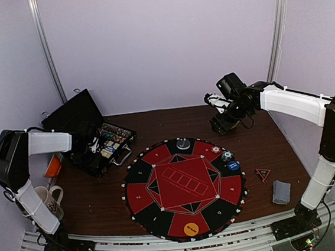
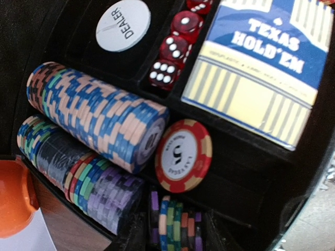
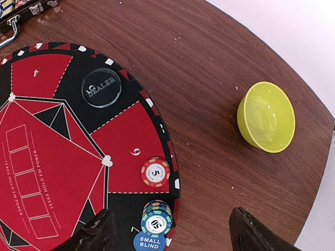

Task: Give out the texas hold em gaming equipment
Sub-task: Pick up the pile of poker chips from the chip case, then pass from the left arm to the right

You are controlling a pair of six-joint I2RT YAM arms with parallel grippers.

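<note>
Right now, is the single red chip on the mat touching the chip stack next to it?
Apart. The right wrist view shows a clear strip of mat between the red chip and the chip stack.

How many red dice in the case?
4 red dice, lined up in a row between the white dealer button and the Texas Hold'em box; the topmost is cropped, so more may be hidden.

Bright, even light; faint shadows; left wrist view hazy, chips (image 2: pixel 99 115) blurred close-up.
</note>
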